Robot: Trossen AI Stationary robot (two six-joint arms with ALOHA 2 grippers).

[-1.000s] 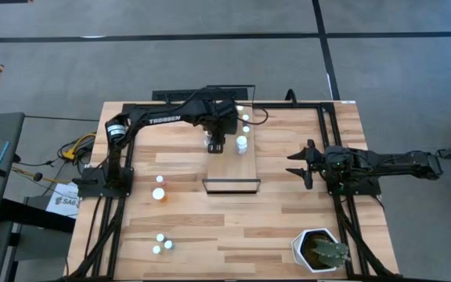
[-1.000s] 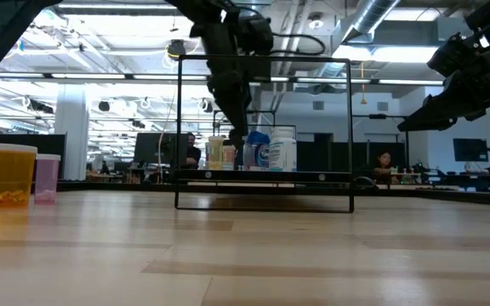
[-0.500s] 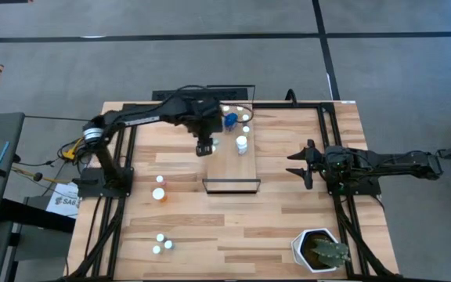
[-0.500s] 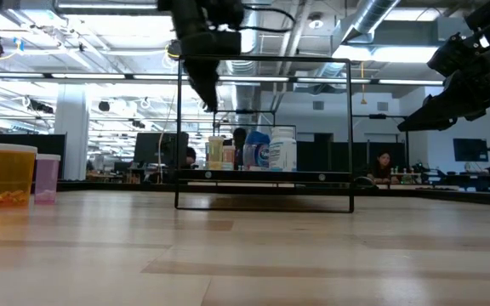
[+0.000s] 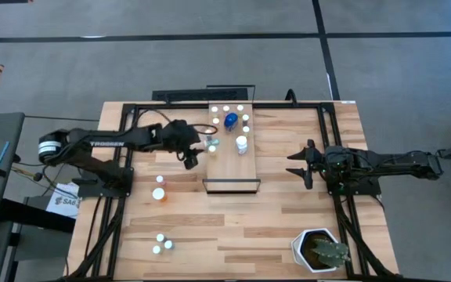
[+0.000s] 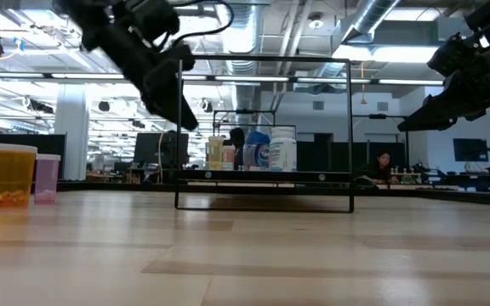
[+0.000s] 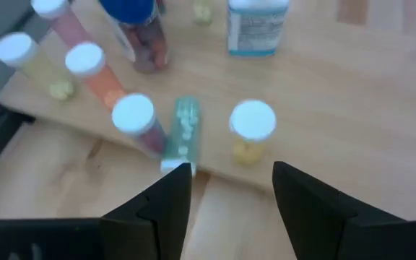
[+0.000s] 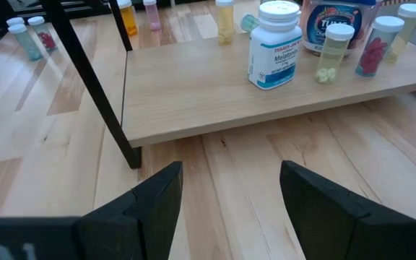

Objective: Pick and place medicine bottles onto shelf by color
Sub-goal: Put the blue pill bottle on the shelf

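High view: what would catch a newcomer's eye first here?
Probably the cluster of medicine bottles at the far end of the shelf, led by the big blue bottle. Next, the left claw hovers empty and open just off the shelf's left edge, where a teal vial lies on its side. The right claw waits open, to the shelf's right.

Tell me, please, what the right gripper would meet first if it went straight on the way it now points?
Probably the near edge of the shelf. The open right gripper points at it across bare table. Beyond, the white-labelled bottle is the nearest on the board, though depth is hard to judge.
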